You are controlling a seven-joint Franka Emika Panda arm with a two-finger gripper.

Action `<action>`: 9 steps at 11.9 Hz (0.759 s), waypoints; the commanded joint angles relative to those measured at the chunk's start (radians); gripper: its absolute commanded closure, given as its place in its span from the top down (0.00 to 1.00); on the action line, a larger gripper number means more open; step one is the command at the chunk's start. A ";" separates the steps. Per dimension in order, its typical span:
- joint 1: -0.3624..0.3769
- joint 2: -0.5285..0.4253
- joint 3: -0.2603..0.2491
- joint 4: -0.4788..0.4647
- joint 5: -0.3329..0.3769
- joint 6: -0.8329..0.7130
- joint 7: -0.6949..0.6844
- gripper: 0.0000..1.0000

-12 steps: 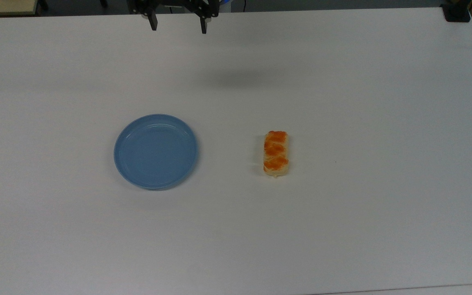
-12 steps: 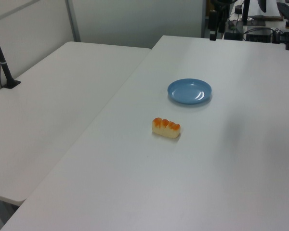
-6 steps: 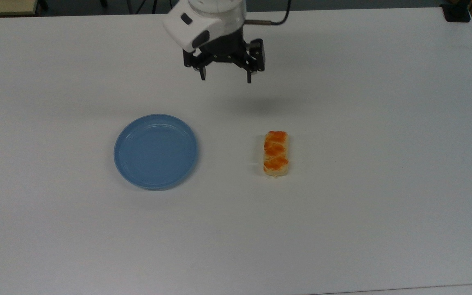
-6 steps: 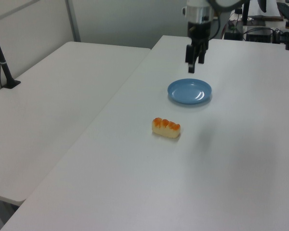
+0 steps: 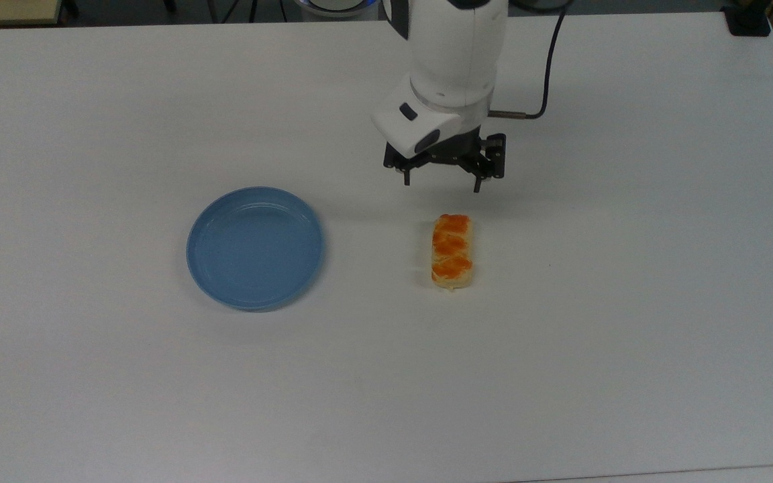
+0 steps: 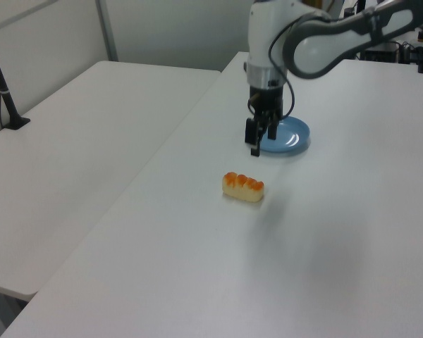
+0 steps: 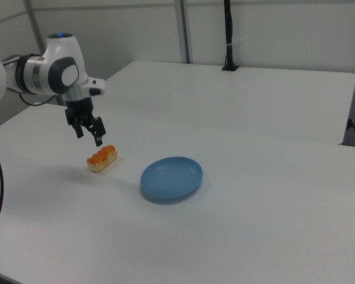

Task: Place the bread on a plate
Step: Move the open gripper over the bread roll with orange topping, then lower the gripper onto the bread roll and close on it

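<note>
Our gripper (image 5: 441,183) has swept from the far edge to just beyond the bread (image 5: 452,251), fingers spread wide and empty; so the grasp comes next, we judge; the bread lies on the table (image 5: 628,302), right of the plate (image 5: 255,248) in the top view, apart from it; nothing apparently blocks the way.

The top view looked steeply down; left and right views faced the bench (image 5: 158,402) obliquely from opposite ends, sharing its middle.
</note>
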 commanded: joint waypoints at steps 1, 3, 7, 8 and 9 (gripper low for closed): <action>0.053 0.130 -0.028 0.081 0.002 0.046 0.036 1.00; 0.063 0.169 -0.042 0.084 0.002 0.107 0.046 1.00; 0.066 0.235 -0.053 0.115 -0.037 0.160 0.052 1.00; 0.069 0.244 -0.053 0.121 -0.038 0.160 0.053 1.00; 0.080 0.250 -0.053 0.126 -0.038 0.160 0.055 1.00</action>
